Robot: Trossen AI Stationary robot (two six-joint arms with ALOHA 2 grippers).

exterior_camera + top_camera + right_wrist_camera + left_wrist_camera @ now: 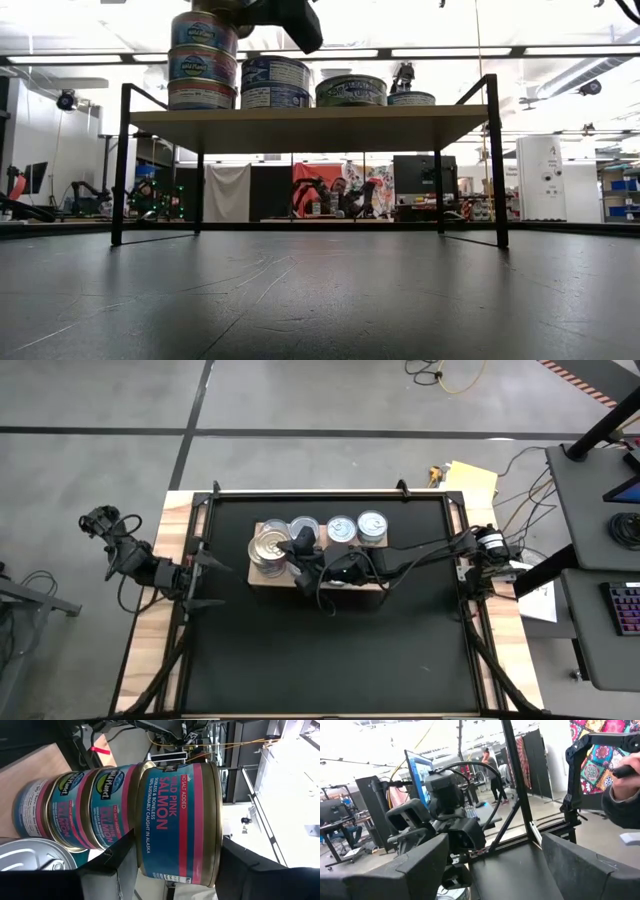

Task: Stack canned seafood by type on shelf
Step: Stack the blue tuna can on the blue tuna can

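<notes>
While the left tool (200, 573) waits wide open and empty at the counter's (330, 660) left edge, the right tool (300, 553) is closed about halfway on the top salmon tin (175, 822), which sits on a three-high stack (203, 62) at the left end of the shelf (300, 126). Such tins are likely rigid, dense and smooth-walled; gripping across the label band, below the lid rim, seems safest. Other tins (357, 528) line the shelf's far edge.

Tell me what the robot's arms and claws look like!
Both arms are dark, almost black, built from chunky jointed pieces with black cables looping beside them. The left gripper has two broad, flat, dark grey fingers. The right gripper has the same dark, blocky fingers.
</notes>
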